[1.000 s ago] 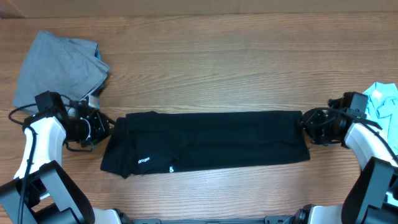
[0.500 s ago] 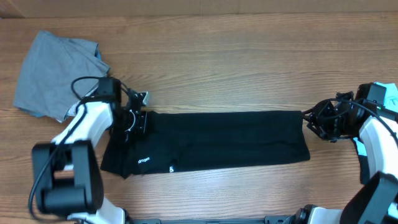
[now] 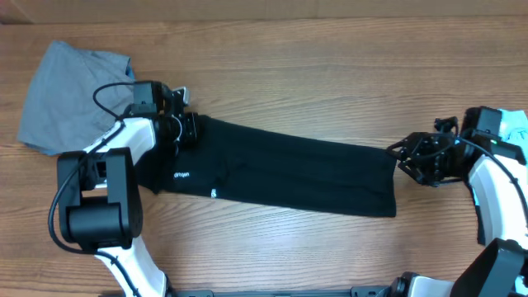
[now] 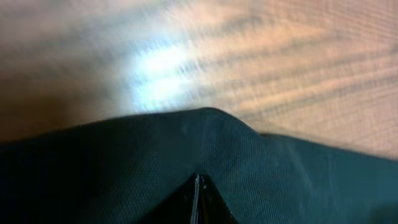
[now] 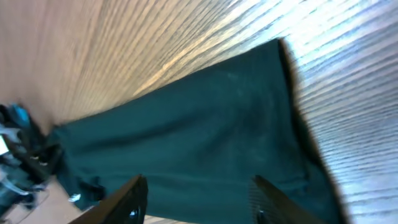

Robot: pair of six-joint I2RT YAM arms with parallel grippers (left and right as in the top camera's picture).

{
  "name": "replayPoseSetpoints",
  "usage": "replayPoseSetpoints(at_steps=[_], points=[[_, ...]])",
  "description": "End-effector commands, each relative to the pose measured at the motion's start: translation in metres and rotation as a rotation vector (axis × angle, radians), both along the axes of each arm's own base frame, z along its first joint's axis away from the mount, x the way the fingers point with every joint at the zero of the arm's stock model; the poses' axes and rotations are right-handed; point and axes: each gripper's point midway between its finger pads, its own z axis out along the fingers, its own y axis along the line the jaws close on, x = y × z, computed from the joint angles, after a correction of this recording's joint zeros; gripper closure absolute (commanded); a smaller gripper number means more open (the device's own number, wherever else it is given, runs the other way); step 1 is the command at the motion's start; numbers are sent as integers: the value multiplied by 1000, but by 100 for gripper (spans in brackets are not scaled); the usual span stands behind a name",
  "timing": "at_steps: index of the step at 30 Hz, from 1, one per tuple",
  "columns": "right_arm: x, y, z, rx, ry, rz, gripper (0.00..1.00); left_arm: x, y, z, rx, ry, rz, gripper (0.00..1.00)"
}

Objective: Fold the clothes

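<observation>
The black shirt (image 3: 280, 169), folded into a long strip, lies slanted across the table, its left end farther back than its right. Tiny white lettering (image 3: 181, 174) shows near the left end. My left gripper (image 3: 191, 129) is shut on the strip's far-left corner; in the left wrist view its closed tips (image 4: 198, 186) are buried in black cloth (image 4: 155, 162). My right gripper (image 3: 398, 157) stands open at the strip's right end. In the right wrist view its fingers (image 5: 127, 196) are spread wide over the shirt (image 5: 186, 124), gripping nothing.
A grey garment (image 3: 70, 95) lies crumpled at the back left, just behind the left arm. A light-blue garment (image 3: 516, 124) pokes in at the right edge beside the right arm. Bare wooden table (image 3: 313, 74) stretches behind the shirt.
My left gripper dragged the shirt's left end toward the back, so the strip now slants. The right end slid slightly left. My right gripper has opened wider.
</observation>
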Motion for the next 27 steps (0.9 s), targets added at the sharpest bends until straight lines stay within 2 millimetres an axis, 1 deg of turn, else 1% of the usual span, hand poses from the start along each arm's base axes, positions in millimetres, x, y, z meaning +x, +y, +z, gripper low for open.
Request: replayPoseSetpoints(at_steps=[1,3,5,7,9,13,15,16,18,19,20,22,24,27], points=[[5,-16,-5,-153,8,-3,44,15,18,-2,73,37,87,85],[3,-24,-15,-206,31,-16,44,16,18,6,71,55,85,74],[-2,-31,-25,-247,60,-27,43,15,18,16,64,72,66,69],[-8,-38,-36,-277,102,-49,39,14,15,25,56,86,33,63],[-15,-37,-48,-268,147,-55,38,13,13,39,55,102,-3,58],[-23,-29,-61,-228,185,-28,38,9,13,70,70,137,-51,56],[-25,-28,-63,-231,187,-11,38,7,15,86,73,153,-67,56],[-25,-28,-63,-232,185,-7,38,5,17,98,74,168,-64,56],[-25,-28,-63,-236,180,10,37,3,20,110,69,181,-59,56],[-26,-27,-64,-231,176,18,34,-1,23,126,70,193,-58,56],[-26,-24,-65,-220,170,30,32,-4,25,134,71,197,-64,57],[-24,-12,-67,-161,138,85,30,-12,28,150,77,202,-84,58],[-30,-9,-75,-148,156,102,29,-22,29,164,82,203,-101,58],[-39,-7,-94,-132,202,105,29,-35,28,183,93,183,-129,58]])
